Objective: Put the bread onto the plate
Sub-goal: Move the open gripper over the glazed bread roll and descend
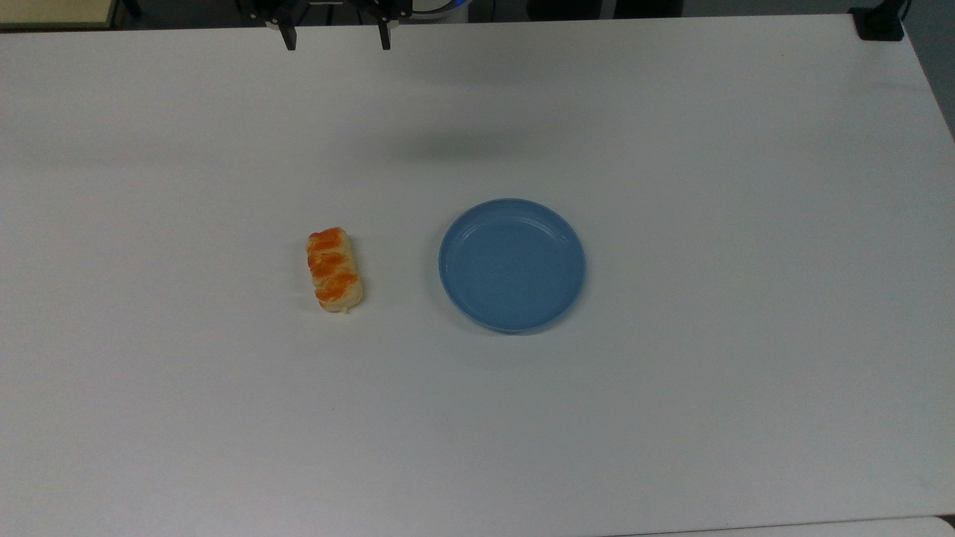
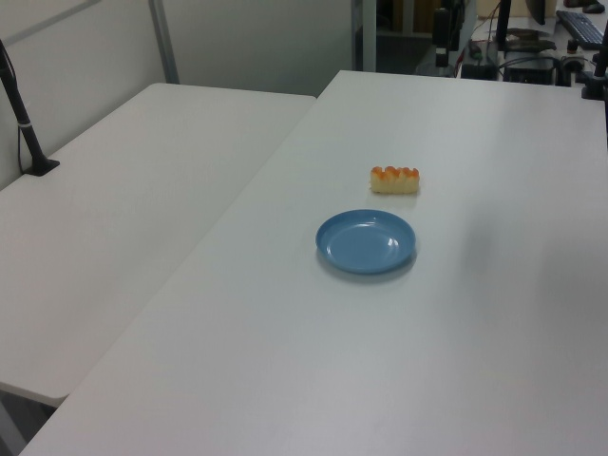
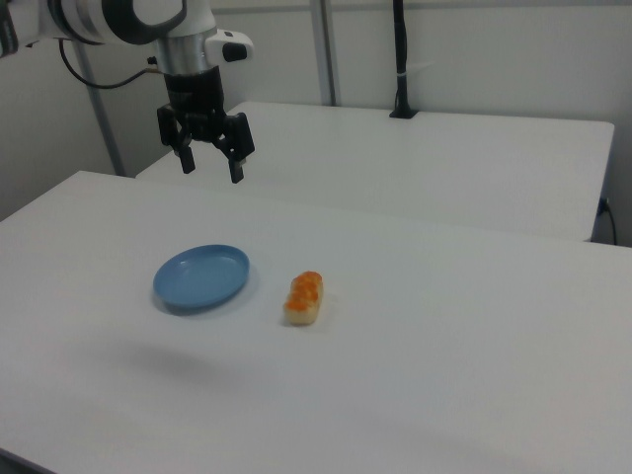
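While the hand hangs spread: bread lengthwise along the top view's vertical, beside plate.

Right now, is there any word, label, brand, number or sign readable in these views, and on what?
None can be read.
The bread, the plate and the table are plain and unmarked.
The gripper carries no legible lettering.
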Controlling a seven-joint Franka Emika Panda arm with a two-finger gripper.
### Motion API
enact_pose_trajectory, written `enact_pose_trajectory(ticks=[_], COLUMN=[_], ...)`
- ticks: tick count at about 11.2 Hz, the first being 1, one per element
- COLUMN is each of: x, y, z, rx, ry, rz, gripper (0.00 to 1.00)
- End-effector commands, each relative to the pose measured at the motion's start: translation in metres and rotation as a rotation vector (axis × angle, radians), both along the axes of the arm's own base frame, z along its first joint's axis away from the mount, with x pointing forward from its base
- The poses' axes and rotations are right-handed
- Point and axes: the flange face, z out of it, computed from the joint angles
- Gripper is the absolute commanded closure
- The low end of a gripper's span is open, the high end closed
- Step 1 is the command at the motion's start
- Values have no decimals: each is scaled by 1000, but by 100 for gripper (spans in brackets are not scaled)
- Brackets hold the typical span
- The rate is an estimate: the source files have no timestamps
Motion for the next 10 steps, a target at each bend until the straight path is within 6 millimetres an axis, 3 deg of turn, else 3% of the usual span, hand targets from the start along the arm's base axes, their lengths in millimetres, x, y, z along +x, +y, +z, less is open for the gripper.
enact_pose_trajectory(ticks=[1, 10], x=[-6, -2], y=[6, 8], z=[0, -5], rx=[6, 0], ry=[10, 11], rz=[-10, 4], gripper=[0, 0])
